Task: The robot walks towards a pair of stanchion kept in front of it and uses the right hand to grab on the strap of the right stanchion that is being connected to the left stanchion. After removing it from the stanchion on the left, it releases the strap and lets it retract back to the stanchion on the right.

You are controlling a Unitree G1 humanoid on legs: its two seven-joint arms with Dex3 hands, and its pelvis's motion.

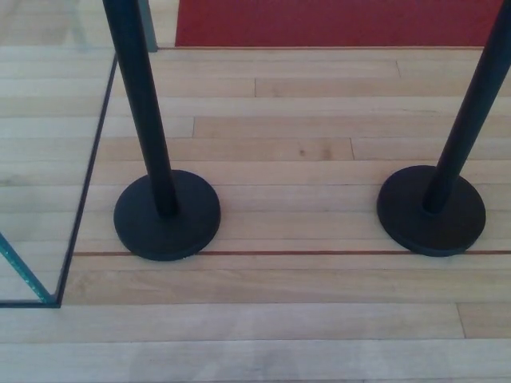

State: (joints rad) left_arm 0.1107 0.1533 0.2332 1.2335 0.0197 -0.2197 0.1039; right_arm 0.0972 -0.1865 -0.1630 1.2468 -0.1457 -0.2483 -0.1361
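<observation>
Stanchions in front of me, both only partly in frame; the strap itself isn't visible, since the view cuts the poles off below their tops. So I can't tell whether it's clipped across or not.

Nearest to me: bare wood plank floor [263,319], nothing on it. No robot hand of mine shows, left or right, so I can't tell whether either is wide, narrow or holding anything.

Bit further: a thin dark red line [319,254] runs across the boards, touching the near edges of both bases. At far left the dark edge of a glass panel angles up, with a teal edge at the lower left corner, unclear what that is.

Then the left stanchion [148,120], black pole on a round black base, and the right stanchion [467,120], same build, pole leaning in from the frame's right edge. They stand well apart with open floor between.

Farthest: a red carpet [335,22] along the top.

Judgement: approach step looks about done, I'm close to the pair, grab not yet begun. Next move calls for looking up to find the strap, then raising my right robot hand to it near the left pole's top.
</observation>
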